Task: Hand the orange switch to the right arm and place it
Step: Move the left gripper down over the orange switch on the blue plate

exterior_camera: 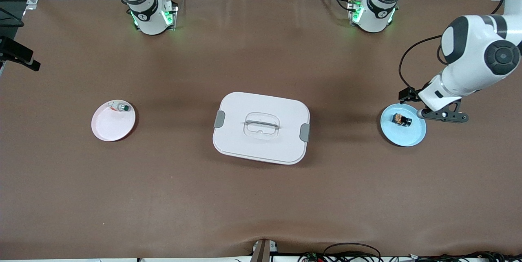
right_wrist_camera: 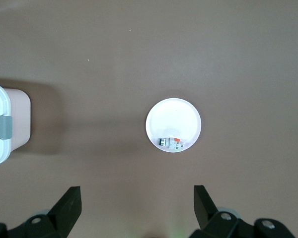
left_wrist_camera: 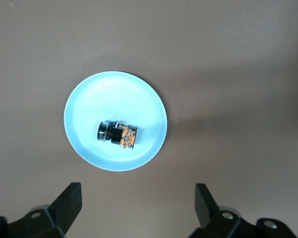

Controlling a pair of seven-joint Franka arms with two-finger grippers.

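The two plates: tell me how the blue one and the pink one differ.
The blue plate lies toward the left arm's end of the table; the pink plate lies toward the right arm's end. The blue plate holds the orange switch near its middle; the pink plate holds a white-silver piece with a green cap at its rim. Both are round, shallow and flat on the table.

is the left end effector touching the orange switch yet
Apart. The left wrist view shows the left end effector open, bare table between its fingers and the orange switch on its blue plate.
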